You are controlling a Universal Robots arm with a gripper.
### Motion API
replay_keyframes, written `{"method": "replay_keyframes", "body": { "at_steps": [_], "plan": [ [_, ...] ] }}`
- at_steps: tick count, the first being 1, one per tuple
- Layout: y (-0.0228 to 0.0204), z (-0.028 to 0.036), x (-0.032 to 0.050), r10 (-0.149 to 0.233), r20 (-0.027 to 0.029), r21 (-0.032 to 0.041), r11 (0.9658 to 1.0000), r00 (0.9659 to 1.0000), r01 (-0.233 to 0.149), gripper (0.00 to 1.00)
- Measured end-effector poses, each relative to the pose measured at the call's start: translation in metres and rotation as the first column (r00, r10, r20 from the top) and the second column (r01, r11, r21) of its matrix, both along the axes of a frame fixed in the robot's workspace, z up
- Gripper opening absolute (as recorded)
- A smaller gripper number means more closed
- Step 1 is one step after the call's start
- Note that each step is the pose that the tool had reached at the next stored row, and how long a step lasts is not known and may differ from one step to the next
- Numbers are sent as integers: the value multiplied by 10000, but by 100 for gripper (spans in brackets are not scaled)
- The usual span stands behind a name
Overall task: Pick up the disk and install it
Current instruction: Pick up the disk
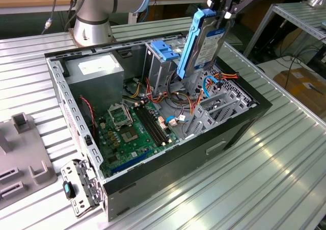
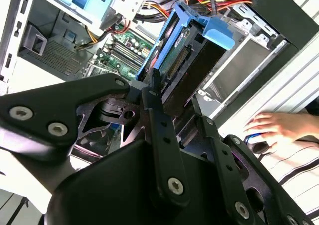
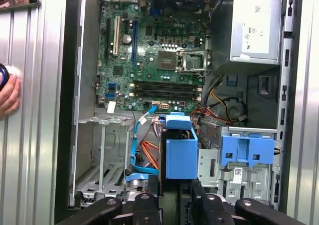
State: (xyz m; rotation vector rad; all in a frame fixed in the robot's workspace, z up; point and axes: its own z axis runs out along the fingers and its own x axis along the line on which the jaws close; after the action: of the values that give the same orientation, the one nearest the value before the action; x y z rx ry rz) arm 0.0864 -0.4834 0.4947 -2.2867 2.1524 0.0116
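- Gripper (image 1: pixel 224 16): fingers clamped on the upper end of the disk (image 1: pixel 204 44).
- Disk: held upright and slightly tilted over the open computer case (image 1: pixel 232 130), its lower end near the drive cage (image 1: pixel 153 67) with the blue latch (image 1: pixel 165 50).
- Motherboard (image 3: pixel 149 60): exposed on the case floor in the first wrist view.
- Person's hand (image 2: pixel 276 127): resting beside the case in the second wrist view.

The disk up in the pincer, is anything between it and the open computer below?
The pincer holds the disk. Under its lower end lie loose coloured cables inside the case; nothing else visible blocks it.
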Motion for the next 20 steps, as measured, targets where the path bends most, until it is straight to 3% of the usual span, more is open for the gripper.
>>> {"method": "replay_keyframes", "body": {
  "at_steps": [4,15,20],
  "plan": [
    [-48,-1,0,-1,0,-5,10000,10000,1,35],
    [-59,0,0,-2,0,-6,10000,10000,2,35],
    [-94,0,0,0,0,-6,10000,10000,0,35]
  ]
}}
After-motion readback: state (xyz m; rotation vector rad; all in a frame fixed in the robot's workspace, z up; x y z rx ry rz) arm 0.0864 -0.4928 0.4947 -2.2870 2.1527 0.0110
